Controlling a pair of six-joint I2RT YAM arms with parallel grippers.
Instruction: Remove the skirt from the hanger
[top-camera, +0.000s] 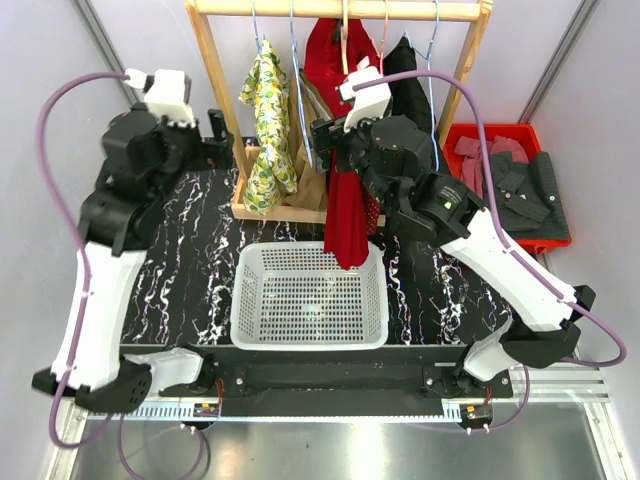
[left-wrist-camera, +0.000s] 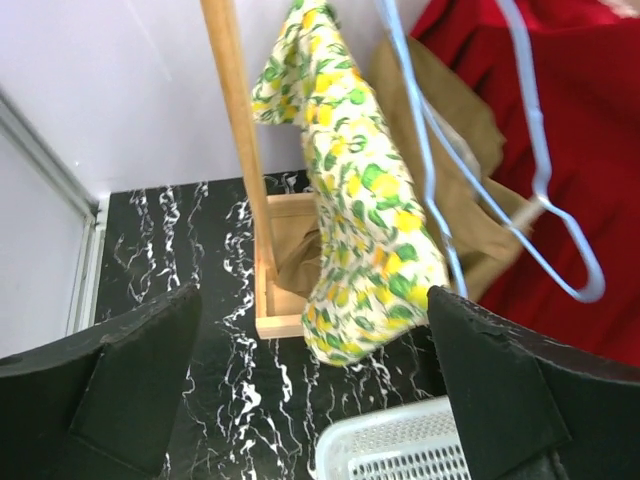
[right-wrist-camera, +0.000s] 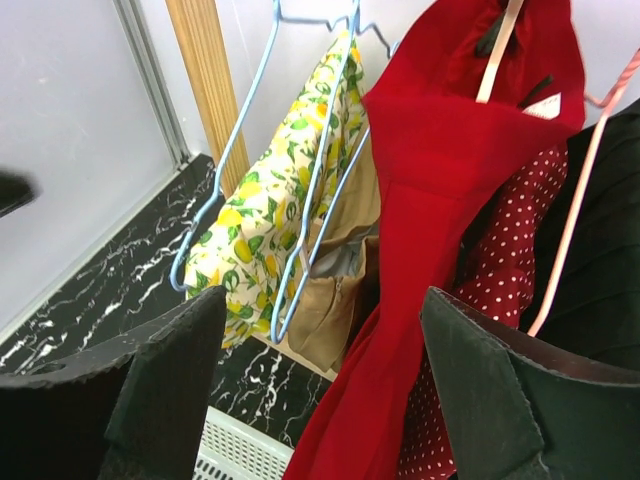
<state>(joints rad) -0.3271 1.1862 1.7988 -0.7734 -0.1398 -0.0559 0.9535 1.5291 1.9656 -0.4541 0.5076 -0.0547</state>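
Right gripper (right-wrist-camera: 322, 305), wide and empty, faces the limp red skirt (right-wrist-camera: 440, 200). Likely light, soft cloth, best pinched below the hanger (right-wrist-camera: 497, 55).

A robot lab cell: bare grey panel walls (right-wrist-camera: 70, 150) left of the right gripper (right-wrist-camera: 320, 400), small wooden clothes rack (right-wrist-camera: 203, 80) ahead, marbled tabletop (right-wrist-camera: 110, 285) below.

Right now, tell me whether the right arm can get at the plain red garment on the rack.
Probably yes. The right gripper stands open just before the plain red garment, nothing between them. The polka-dot piece hangs behind it, the tan garment beside it; neither blocks the way.
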